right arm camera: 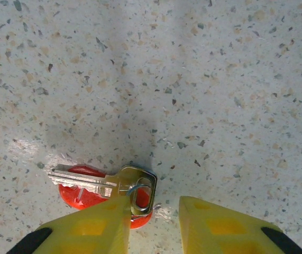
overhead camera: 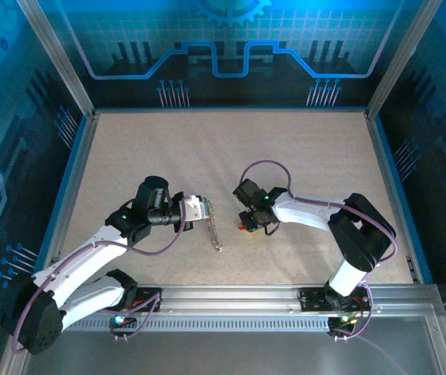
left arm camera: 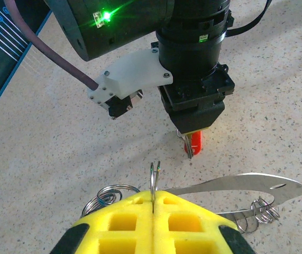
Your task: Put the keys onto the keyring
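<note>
the lower arc of the keyring [left arm camera: 154, 174] is hidden inside the left gripper [left arm camera: 154, 197]; the keys [overhead camera: 243, 227] are too small to resolve overhead.

Left fingers [left arm camera: 124, 225] clamped, right [right arm camera: 222, 225] seemingly parted

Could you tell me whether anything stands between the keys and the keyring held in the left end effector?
Nothing visible does: bare table separates the keyring, pinched in the left end effector, from the keys at the right end effector. The flat metal tag hangs from the keyring.

Speckled beige tabletop [overhead camera: 230, 156], blue circuit-patterned walls [overhead camera: 230, 47] behind, aluminium rail [overhead camera: 230, 295] along the near edge
</note>
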Controlling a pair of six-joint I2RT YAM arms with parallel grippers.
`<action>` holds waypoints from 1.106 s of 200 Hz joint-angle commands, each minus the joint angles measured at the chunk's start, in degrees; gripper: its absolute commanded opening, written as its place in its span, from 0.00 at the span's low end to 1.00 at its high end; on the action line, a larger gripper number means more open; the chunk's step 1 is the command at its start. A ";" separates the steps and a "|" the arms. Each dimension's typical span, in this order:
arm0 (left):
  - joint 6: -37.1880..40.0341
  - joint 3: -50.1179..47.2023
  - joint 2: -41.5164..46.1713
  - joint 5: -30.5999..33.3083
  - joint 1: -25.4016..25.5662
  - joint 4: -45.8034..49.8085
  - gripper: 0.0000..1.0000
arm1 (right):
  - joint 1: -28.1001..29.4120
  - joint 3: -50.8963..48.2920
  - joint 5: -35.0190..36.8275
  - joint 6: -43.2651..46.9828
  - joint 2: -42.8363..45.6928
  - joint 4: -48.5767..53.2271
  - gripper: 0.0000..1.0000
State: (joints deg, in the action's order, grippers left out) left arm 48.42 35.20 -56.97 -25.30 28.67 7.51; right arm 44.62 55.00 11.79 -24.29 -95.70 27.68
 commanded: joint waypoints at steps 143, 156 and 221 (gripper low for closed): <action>1.60 2.64 -0.43 -2.50 -0.15 1.23 0.00 | 1.21 2.07 0.18 -0.03 -2.60 1.52 0.27; 1.66 2.48 -0.59 -2.41 -0.11 1.00 0.00 | 1.50 1.96 1.25 -0.29 -1.91 1.69 0.25; 1.87 2.90 -0.77 -2.74 -0.10 1.80 0.00 | 1.71 1.71 2.34 -0.45 -1.07 2.10 0.22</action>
State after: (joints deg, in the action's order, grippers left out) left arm 48.64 35.62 -57.56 -25.41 28.67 8.84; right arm 45.76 55.79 13.10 -24.21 -97.76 27.73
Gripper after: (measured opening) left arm 0.062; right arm 0.219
